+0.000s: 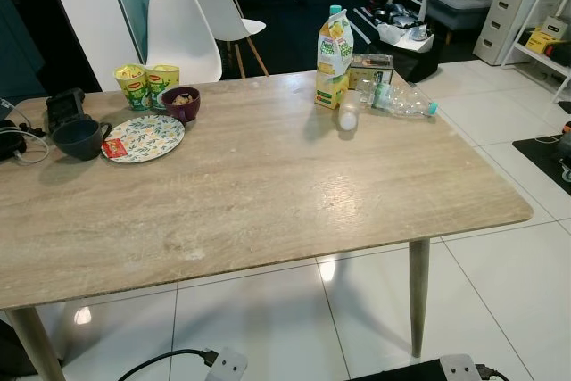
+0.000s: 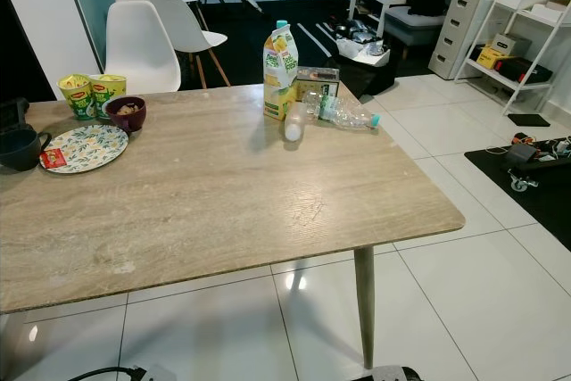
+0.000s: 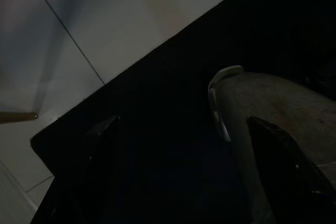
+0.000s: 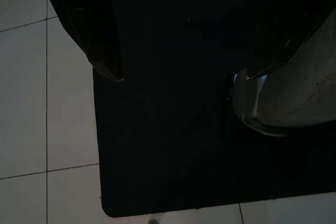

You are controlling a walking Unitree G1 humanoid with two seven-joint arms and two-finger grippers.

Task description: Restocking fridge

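Note:
A green and yellow juice carton (image 1: 334,60) stands at the far right of the wooden table (image 1: 268,194). Beside it are a small green box (image 1: 369,69), a clear plastic bottle (image 1: 403,101) lying on its side, and a small white bottle (image 1: 348,117), also lying down. Both arms hang low by the floor. In the left wrist view my left gripper (image 3: 191,150) is open over a black mat (image 3: 173,103). My right gripper (image 4: 184,74) is open too, above the same kind of black mat (image 4: 173,145), with nothing between the fingers.
At the table's far left are a patterned plate (image 1: 143,138), a maroon bowl (image 1: 180,103), two noodle cups (image 1: 145,85) and a dark mug (image 1: 78,138). White chairs (image 1: 183,33) stand behind the table. White drawers (image 1: 507,6) stand at the far right. Parts of my own arms show over the tiles.

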